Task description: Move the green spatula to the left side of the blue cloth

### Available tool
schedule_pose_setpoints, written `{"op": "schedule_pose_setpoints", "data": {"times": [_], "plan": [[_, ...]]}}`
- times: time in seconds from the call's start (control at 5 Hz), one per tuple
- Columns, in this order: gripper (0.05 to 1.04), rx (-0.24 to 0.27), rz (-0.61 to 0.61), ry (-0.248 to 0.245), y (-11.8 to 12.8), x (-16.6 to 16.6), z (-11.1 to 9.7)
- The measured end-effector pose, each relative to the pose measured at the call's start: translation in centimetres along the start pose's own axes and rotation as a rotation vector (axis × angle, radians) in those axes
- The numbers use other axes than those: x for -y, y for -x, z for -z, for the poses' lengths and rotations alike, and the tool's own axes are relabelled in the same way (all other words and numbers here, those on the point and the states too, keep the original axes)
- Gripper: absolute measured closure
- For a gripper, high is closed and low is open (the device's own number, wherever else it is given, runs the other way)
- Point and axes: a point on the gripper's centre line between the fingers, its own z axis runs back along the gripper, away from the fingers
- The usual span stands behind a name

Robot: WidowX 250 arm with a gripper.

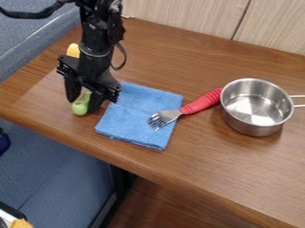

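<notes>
My gripper [83, 100] hangs low over the left part of the table, just left of the blue cloth [137, 116]. The visible part of the green spatula [81, 106] is a rounded light-green end at the gripper's lower end, near the table's front left edge. The gripper hides the rest of it, and whether it is held cannot be made out. The cloth lies folded and flat, with its upper left corner close to the gripper.
A fork with a red handle [202, 101] rests its metal head on the cloth. To its right stands a steel pot [255, 127], handle pointing right. A yellow object [73, 50] sits behind the arm. The wooden table [202, 164] ends at a slanting front edge.
</notes>
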Motion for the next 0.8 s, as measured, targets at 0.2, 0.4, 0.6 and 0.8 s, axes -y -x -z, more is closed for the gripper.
{"op": "schedule_pose_setpoints", "data": {"times": [0.2,0.4,0.6,0.8], "plan": [[0.099,-0.008,0.006,0.003,-0.1,0.0,-0.2],[0.086,-0.009,0.004,0.003,-0.2,0.0,-0.2],[0.085,-0.018,0.022,0.002,-0.3,0.8,-0.6],[0.085,0.036,0.002,-0.007,-0.5,0.4,-3.0]]}}
